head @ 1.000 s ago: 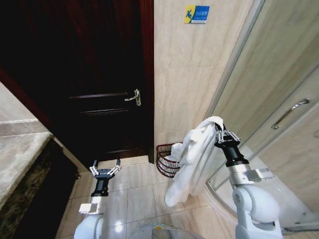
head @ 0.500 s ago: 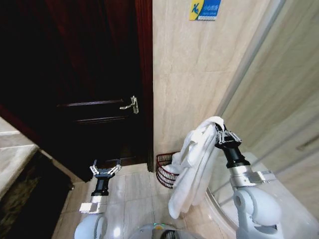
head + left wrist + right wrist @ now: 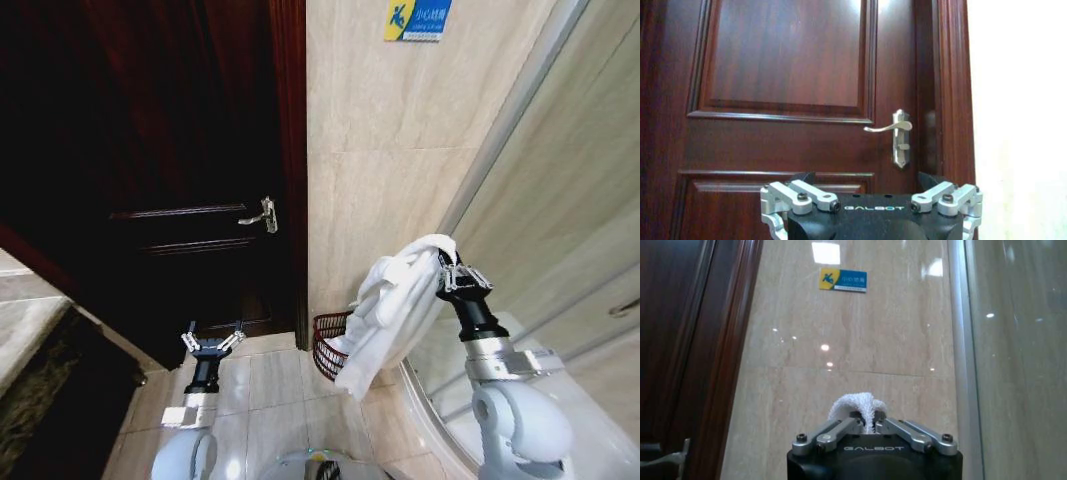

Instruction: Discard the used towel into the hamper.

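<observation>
A white towel (image 3: 392, 308) hangs from my right gripper (image 3: 452, 270), which is shut on its top fold; the pinched tip of the towel (image 3: 857, 407) pokes out between the fingers in the right wrist view. The cloth drapes down and left, its lower end swinging over the hamper (image 3: 329, 344), a reddish-brown wire basket on the floor against the beige wall. The towel hides the hamper's right side. My left gripper (image 3: 211, 342) is open and idle, low at the left in front of the dark door.
A dark wooden door (image 3: 170, 170) with a metal lever handle (image 3: 262, 213) fills the left. The beige tiled wall (image 3: 400, 130) carries a blue sign (image 3: 418, 19). A glass shower enclosure (image 3: 560, 240) stands at the right, its curved base beside the hamper.
The whole picture has shifted, so the camera moved and the wall and hamper look nearer. The towel's lower end has swung up and left toward the hamper. The left arm is still.
</observation>
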You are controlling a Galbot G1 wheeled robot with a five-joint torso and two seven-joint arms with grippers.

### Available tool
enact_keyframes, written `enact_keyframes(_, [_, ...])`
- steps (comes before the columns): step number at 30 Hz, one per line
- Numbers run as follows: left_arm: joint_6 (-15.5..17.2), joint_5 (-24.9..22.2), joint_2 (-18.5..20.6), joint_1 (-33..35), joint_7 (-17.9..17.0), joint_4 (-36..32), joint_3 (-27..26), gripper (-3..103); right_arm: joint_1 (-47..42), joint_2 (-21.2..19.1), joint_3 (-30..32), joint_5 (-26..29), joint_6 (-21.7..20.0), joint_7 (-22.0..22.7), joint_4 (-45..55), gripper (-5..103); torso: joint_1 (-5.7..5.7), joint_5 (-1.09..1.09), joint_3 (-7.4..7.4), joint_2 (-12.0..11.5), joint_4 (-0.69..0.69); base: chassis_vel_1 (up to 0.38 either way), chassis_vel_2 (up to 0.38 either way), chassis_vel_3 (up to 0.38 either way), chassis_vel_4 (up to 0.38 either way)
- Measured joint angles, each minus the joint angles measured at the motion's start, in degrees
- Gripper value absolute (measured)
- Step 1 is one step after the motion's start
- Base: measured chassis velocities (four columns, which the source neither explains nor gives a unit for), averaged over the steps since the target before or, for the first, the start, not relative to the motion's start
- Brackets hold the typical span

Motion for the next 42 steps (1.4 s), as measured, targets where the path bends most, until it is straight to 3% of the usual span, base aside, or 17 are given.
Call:
enact_keyframes(14, [0.45,0.37,-0.89,0.67,-0.96,-0.86,-0.52,100,7.69,-4.65,-0.75,5.61,-6.62,5.39,0.54,4,0.00,0.02,-0.04,-0.08,0.00,0.000,0.000,0.000,0.000])
enact_keyframes(21, [0.42,1.09,-1.81,0.97,-0.97,-0.17,-0.58,100,14.75,-12.06,-1.03,11.16,-10.20,6.97,1.85,4,-0.01,0.01,-0.05,-0.10,0.01,0.000,0.000,0.000,0.000])
enact_keyframes(25, [-0.05,1.52,-1.87,1.20,-0.99,0.82,-0.39,100,15.99,-15.13,-0.30,14.36,-10.94,7.75,2.28,4,-0.02,0.00,-0.06,-0.11,0.01,0.000,0.000,0.000,0.000])
enact_keyframes(33, [-0.15,2.12,-1.88,1.27,-1.02,0.63,0.04,100,14.81,-15.43,0.40,15.14,-10.96,7.97,3.22,4,-0.03,0.02,-0.06,-0.12,0.00,0.000,0.000,0.000,0.000])
enact_keyframes(42, [-0.10,3.14,-1.87,1.15,-1.04,0.32,0.59,100,16.46,-19.22,1.36,19.06,-12.56,10.90,4.12,4,-0.03,0.01,-0.07,-0.14,0.01,0.000,0.000,0.000,0.000])
